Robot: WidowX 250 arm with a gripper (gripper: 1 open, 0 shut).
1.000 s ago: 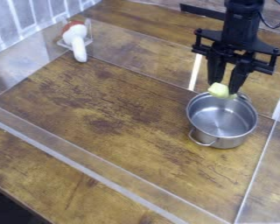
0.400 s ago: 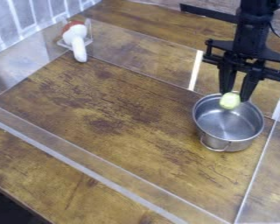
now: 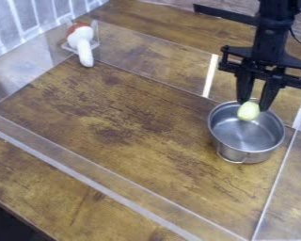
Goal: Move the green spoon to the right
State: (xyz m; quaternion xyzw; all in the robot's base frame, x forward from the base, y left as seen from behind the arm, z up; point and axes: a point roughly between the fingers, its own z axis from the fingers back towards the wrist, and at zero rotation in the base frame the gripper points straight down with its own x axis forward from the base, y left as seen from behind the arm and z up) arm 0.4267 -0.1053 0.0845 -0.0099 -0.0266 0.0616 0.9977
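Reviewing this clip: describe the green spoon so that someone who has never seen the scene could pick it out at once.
Start at the wooden table and go to the steel pot near its right edge. The black gripper hangs over the pot, shut on the green spoon, which is held above the pot's opening. Only its yellow-green part shows, the sole green thing here, unlike the white-and-red object at the far left.

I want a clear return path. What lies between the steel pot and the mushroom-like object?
Only bare wooden tabletop lies between the pot and the mushroom-like object, in the camera view.

a worn dark wooden tabletop (image 3: pixel 116 113) ringed by low clear plastic walls (image 3: pixel 140 209).
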